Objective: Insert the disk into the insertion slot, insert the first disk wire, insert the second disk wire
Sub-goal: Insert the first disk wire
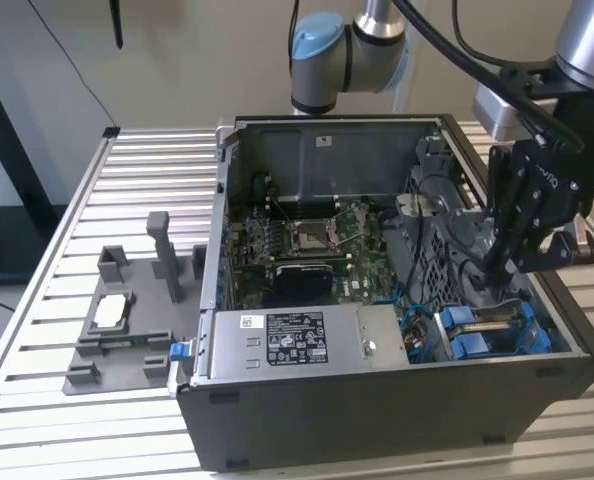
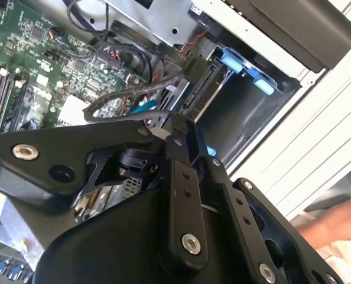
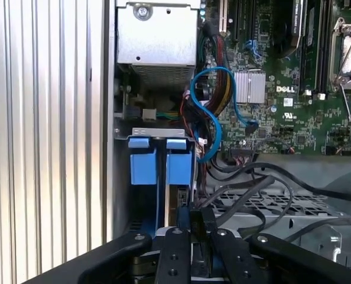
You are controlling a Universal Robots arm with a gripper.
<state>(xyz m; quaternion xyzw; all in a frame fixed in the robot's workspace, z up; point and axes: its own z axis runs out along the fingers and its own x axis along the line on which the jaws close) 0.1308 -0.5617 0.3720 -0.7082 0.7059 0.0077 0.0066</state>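
The gripper (image 1: 499, 268) hangs tip-down inside the open computer case (image 1: 397, 420), at the right of the exterior view, over the insertion slot (image 1: 492, 335). Whether it is spread, pressed together or pinching something I cannot tell. In the first wrist view the disk (image 3: 178, 167) seems to stand on edge in the slot, just beside the gripper. Its blue carrier end faces up and its long axis runs parallel to the table's ribs, but most of it is hidden. A 2nd blue tab (image 3: 143, 165) sits beside it.

Black cables (image 3: 252, 189) cross the metal cage next to the slot, and a blue cable (image 3: 208, 112) loops toward the motherboard (image 1: 307, 250). The power-supply box (image 1: 297, 340) sits at lower centre.

The case rests on a ribbed aluminium table (image 1: 137, 180), with a grey fixture (image 1: 87, 360) at the left and a pale wall (image 1: 177, 60) behind.
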